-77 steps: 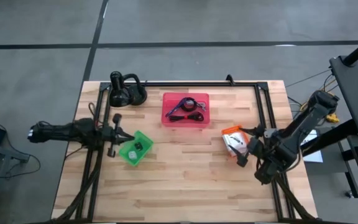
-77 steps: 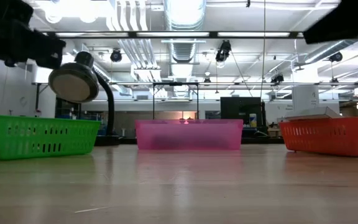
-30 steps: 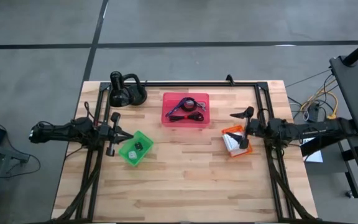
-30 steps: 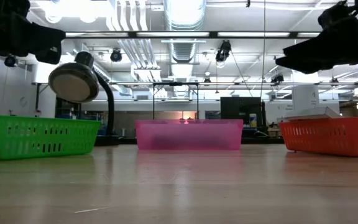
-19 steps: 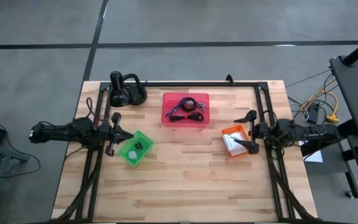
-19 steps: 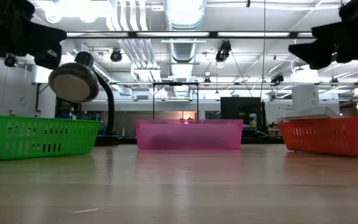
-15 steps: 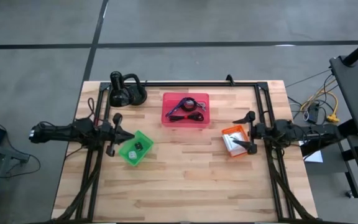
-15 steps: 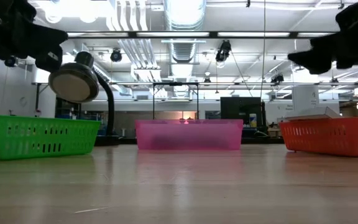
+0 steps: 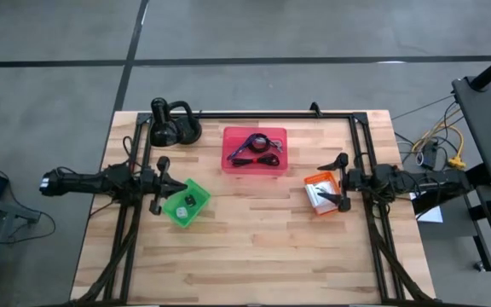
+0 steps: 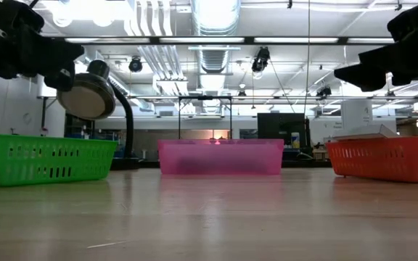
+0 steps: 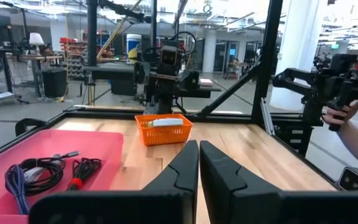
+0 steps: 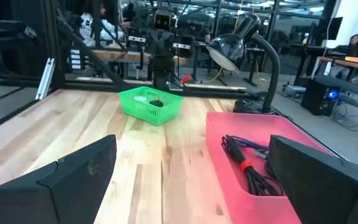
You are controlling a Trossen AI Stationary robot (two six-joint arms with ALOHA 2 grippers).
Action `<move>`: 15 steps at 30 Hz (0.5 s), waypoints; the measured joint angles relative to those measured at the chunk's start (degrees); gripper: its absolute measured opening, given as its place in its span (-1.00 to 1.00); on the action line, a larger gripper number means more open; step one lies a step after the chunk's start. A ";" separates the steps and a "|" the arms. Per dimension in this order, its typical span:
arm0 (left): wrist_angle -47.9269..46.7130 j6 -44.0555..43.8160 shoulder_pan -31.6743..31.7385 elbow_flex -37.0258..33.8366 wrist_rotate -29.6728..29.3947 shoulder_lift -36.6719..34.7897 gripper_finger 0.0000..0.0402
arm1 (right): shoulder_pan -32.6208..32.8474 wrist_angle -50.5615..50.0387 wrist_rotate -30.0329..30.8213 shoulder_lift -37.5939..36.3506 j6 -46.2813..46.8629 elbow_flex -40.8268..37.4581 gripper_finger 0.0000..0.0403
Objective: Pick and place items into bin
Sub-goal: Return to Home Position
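Sorting looks all but finished: cables (image 9: 254,149) lie in the pink bin (image 9: 255,170), white packets (image 9: 318,197) in the orange bin (image 9: 317,178), small pieces (image 9: 184,204) in the green bin (image 9: 197,185). The left hand (image 9: 169,183) is pinched closed beside the green bin and the right hand (image 9: 332,181) is spread wide by the orange bin, both empty.

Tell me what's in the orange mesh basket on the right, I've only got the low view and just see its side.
Observer: The orange mesh basket holds flat white packets.
Operator: Is the right gripper carrying anything?
Observer: No, the right gripper is open and empty, its fingers reaching over that basket.
Operator: And the left one?
Observer: The left gripper is shut on nothing, up beside the green mesh basket.
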 joint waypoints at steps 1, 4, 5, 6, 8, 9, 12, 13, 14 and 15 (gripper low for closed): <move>0.09 -0.01 0.00 0.00 0.00 0.23 -1.00 | 0.00 0.21 -0.01 -0.01 0.47 0.00 0.99; 0.68 -0.02 0.00 -0.01 0.00 0.45 -1.00 | 0.00 0.56 -0.01 -0.08 5.38 0.00 0.99; 0.87 -0.02 0.00 -0.02 -0.01 0.60 -1.00 | 0.00 0.58 -0.01 -0.10 7.29 0.00 0.99; 0.72 -0.07 0.00 -0.02 0.00 0.70 -1.00 | 0.00 0.62 -0.01 -0.10 9.09 0.00 0.99; 0.33 -0.09 0.00 -0.02 0.02 0.81 -1.00 | 0.00 1.78 0.00 -0.02 11.72 0.00 0.99; 0.41 -0.09 0.00 -0.02 0.03 0.90 -1.00 | 0.00 2.30 -0.01 -0.13 12.41 0.02 0.99; 0.34 -0.09 0.00 -0.04 0.07 1.18 -1.00 | 0.00 3.19 -0.01 -0.10 12.72 0.02 0.99; 0.42 -0.09 0.00 -0.04 0.07 1.14 -1.00 | 0.00 3.24 -0.01 -0.08 12.64 0.02 0.99; 0.44 -0.09 0.00 -0.04 0.07 1.17 -1.00 | 0.00 3.31 -0.01 -0.12 12.70 0.01 0.99; 0.43 -0.08 0.00 -0.04 0.08 1.28 -1.00 | 0.00 3.33 -0.01 -0.16 12.91 0.02 0.99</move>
